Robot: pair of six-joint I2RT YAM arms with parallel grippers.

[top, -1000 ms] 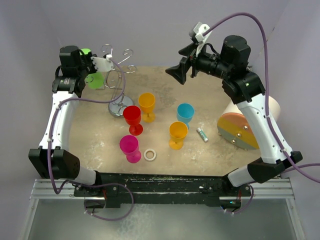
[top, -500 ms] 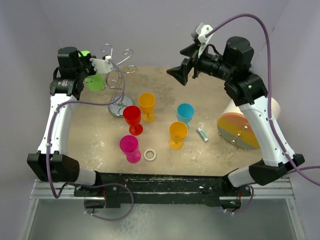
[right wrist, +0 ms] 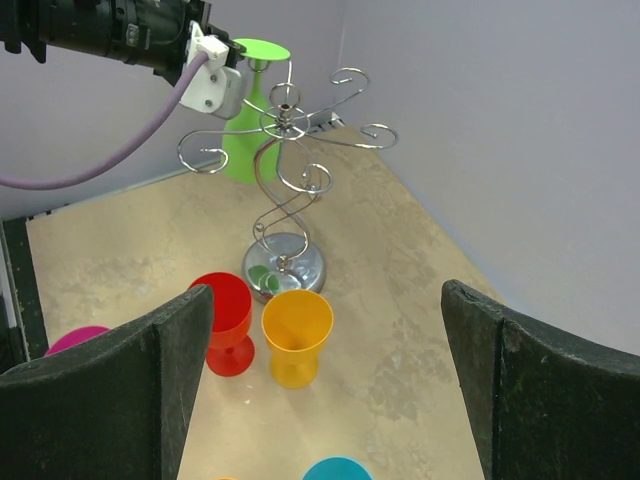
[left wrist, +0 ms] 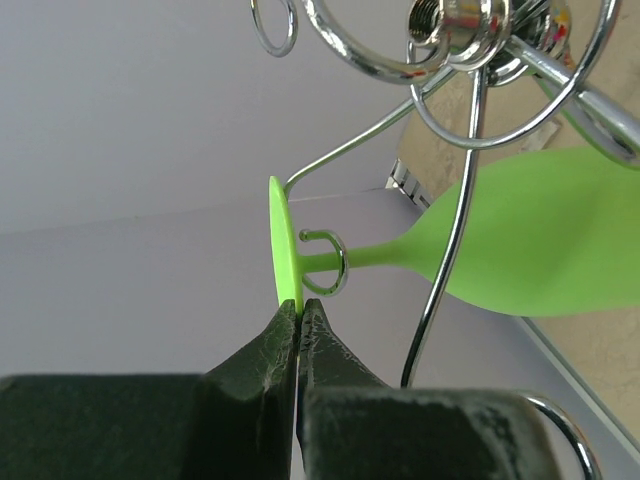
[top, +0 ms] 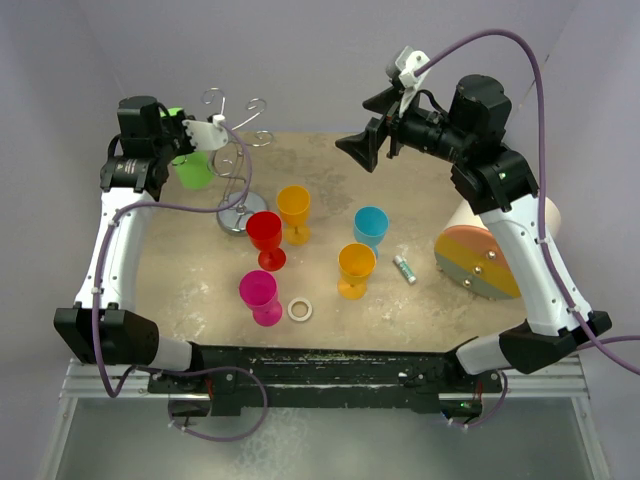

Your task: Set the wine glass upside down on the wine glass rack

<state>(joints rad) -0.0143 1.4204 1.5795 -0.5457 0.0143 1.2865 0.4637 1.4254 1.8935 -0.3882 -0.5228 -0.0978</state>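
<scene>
Wire rack (top: 238, 170) stands at the table's 10 o'clock. Green wine glass (top: 192, 167) hangs bowl-down at its 9 o'clock side, stem at one curled hook, likely lining the foot up to seat. Left gripper (left wrist: 300, 318) is pinched tight on the foot's rim; right gripper (top: 362, 147) is spread wide and empty, raised at 1 o'clock; no legible writing.

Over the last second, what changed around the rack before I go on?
The left gripper, still shut on the foot of the green wine glass, shifted it slightly down in the top view beside the wine glass rack. The right gripper, open and empty, drifted slightly right. The rack and the standing glasses stayed put.
</scene>
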